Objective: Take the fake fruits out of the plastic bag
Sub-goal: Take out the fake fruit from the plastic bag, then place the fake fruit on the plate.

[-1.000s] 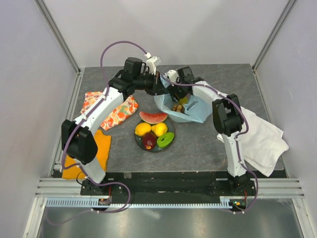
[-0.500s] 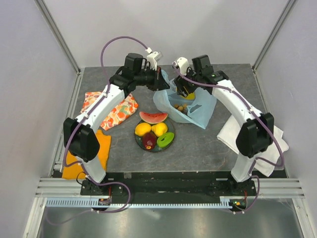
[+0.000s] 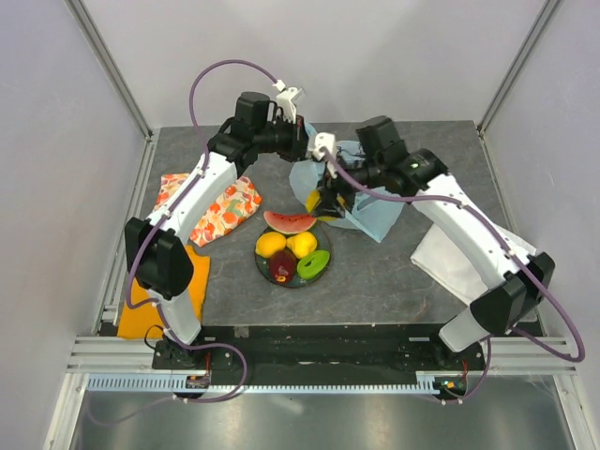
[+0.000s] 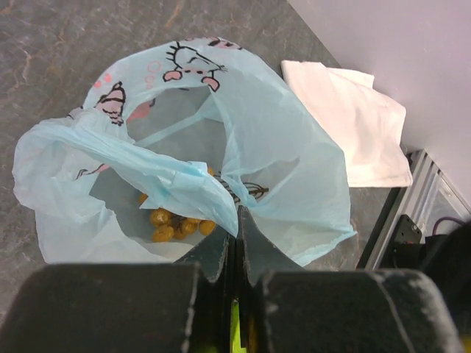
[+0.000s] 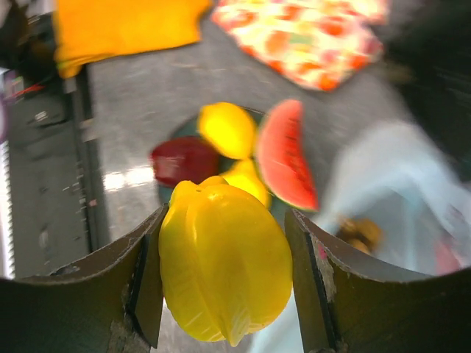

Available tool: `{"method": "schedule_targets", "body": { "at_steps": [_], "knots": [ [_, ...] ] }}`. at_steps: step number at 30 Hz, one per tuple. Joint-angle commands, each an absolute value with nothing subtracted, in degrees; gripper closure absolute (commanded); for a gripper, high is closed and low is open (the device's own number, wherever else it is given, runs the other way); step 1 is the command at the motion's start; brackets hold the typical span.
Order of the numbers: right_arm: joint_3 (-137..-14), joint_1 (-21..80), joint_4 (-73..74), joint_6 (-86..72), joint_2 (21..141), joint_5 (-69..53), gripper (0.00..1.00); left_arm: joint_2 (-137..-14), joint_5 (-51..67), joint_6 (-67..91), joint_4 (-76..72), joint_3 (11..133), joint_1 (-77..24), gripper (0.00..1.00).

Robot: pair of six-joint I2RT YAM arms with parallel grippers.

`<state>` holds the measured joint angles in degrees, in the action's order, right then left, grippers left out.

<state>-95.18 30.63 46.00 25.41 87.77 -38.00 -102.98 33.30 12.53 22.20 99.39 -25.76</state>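
Observation:
The light-blue plastic bag [image 3: 361, 208] stands open behind the dark plate [image 3: 292, 283]. My left gripper [image 3: 302, 150] is shut on the bag's rim [image 4: 221, 193] and holds it up. A brownish grape bunch [image 4: 176, 220] lies inside the bag. My right gripper [image 3: 323, 200] is shut on a yellow ridged fruit [image 5: 224, 272], held between the bag and the plate. On the plate lie a watermelon slice [image 3: 290, 222], two lemons [image 3: 271, 245], a dark red fruit [image 3: 282, 266] and a green piece [image 3: 313, 265].
An orange-floral cloth [image 3: 211, 208] and a plain orange cloth [image 3: 173, 291] lie at the left. A white cloth [image 3: 478, 258] lies at the right under my right arm. Frame posts and walls ring the table.
My right gripper has come up out of the bag with the yellow fruit and swung left toward the plate. My left gripper still holds the bag's rim, slightly higher.

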Motion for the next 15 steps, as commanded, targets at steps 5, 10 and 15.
{"method": "schedule_targets", "body": {
  "at_steps": [5,10,15],
  "knots": [
    [-96.3,38.0,46.2,34.4,101.4,-43.4,0.64,-102.3,34.5,12.8,20.1,101.7,-23.9,0.98],
    [-97.6,40.6,42.5,36.1,109.7,-39.3,0.65,-101.2,35.3,13.6,19.4,100.5,-23.3,0.98],
    [-101.6,42.6,40.2,34.3,115.3,-36.6,0.65,-99.7,35.7,13.9,19.2,99.4,-23.4,0.98]
  ]
}}
